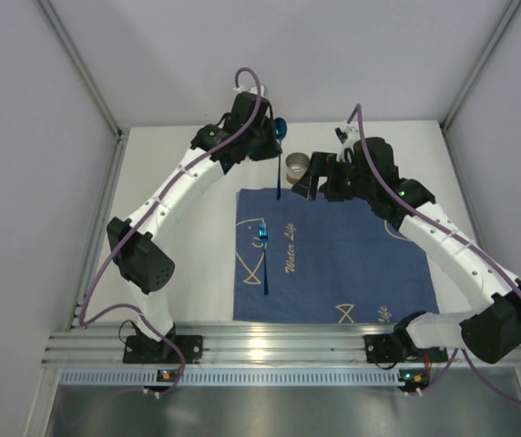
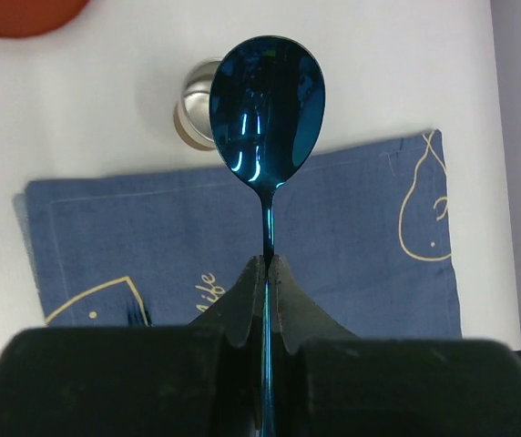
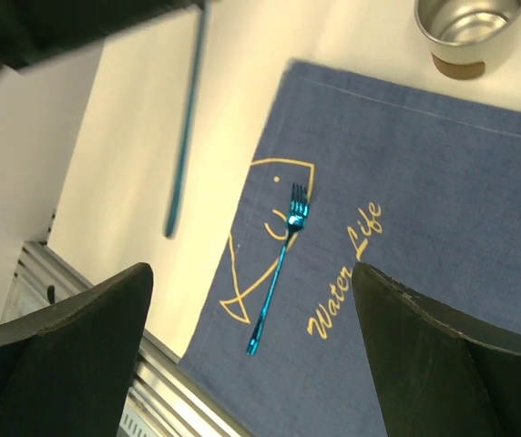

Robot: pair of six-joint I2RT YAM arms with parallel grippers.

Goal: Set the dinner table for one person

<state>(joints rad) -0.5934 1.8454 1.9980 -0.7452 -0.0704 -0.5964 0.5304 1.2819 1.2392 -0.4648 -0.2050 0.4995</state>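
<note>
My left gripper [image 1: 262,138] is shut on the handle of a shiny blue spoon [image 2: 267,105] and holds it in the air over the far edge of the dark blue placemat [image 1: 333,259]; the handle hangs down in the top view. A blue fork [image 1: 263,250] lies on the placemat's left part, and it shows between my right fingers in the right wrist view [image 3: 279,264]. My right gripper [image 1: 311,185] is open and empty above the placemat, near a small metal cup [image 1: 297,165]. All rests on the white dinner table [image 1: 197,264].
The metal cup [image 2: 192,114] stands on the table just beyond the placemat's far edge. An orange-red rounded object [image 2: 19,11] shows at the top left corner of the left wrist view. Grey walls enclose the table; a metal rail [image 1: 279,346] runs along the near edge.
</note>
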